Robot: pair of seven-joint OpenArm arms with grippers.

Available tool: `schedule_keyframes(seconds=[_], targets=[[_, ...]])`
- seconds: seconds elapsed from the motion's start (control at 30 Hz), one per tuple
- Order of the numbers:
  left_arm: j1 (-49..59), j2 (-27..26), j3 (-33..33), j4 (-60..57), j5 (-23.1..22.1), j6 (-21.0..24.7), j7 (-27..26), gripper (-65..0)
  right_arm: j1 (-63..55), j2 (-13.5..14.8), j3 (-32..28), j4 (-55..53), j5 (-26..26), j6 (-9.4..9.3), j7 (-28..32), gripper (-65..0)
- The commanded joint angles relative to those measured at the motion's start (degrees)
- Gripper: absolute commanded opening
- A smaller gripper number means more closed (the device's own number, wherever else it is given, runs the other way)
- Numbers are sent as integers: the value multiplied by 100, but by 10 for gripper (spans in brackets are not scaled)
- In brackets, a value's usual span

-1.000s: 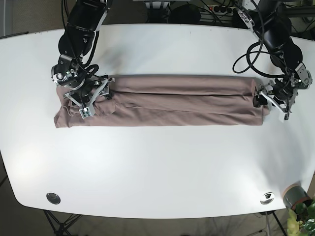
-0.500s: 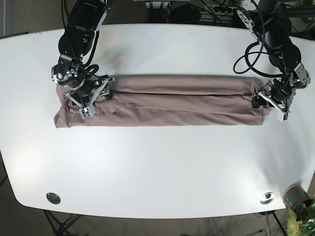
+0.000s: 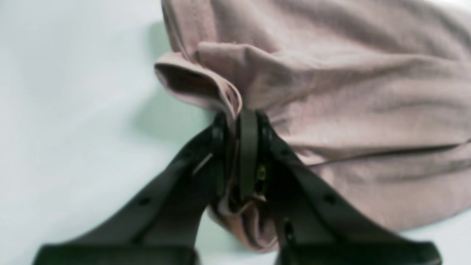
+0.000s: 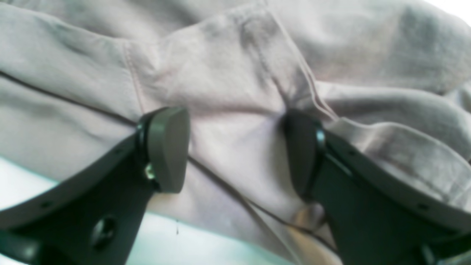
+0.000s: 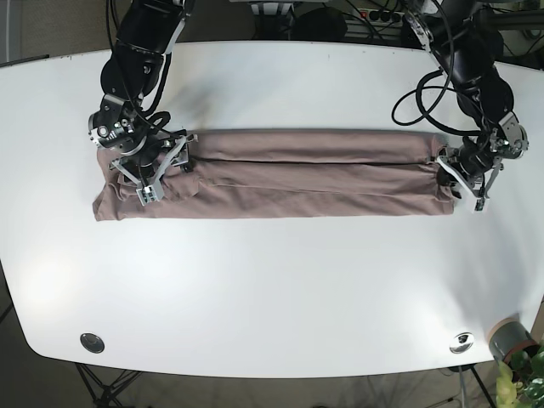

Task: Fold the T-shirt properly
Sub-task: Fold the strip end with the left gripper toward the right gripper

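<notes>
The mauve T-shirt [image 5: 297, 174] lies as a long folded band across the white table [image 5: 272, 289]. At its right end my left gripper [image 5: 452, 172] is shut on the T-shirt; in the left wrist view the fingers [image 3: 248, 147] pinch a bunched hem of the T-shirt [image 3: 349, 110]. My right gripper [image 5: 160, 174] sits on the band's left end. The right wrist view shows this gripper [image 4: 235, 151] open, its fingers [image 4: 167, 147] pressed down on the T-shirt [image 4: 228, 92] with cloth between them.
A metal cup [image 5: 508, 337] and a plant [image 5: 523, 382] stand at the table's front right corner. Two round fittings [image 5: 92, 342] [image 5: 461, 342] sit in the tabletop near the front edge. Cables [image 5: 425, 93] hang by the arm on the right.
My left gripper has shifted a little leftward, pushing the shirt's right end inward with it. The right gripper has stayed in place.
</notes>
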Motion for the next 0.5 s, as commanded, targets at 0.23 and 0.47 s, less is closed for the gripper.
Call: schedule_keyframes(seconds=[0.23,0.47], targets=[[287,484,571,2530,-43,-10,546,-650,79,15,4,75,11,-5,60,-263],[639,1108,1653,3356,-34,-10,598,-650,88,6,4,83,11,-5,60,-263]])
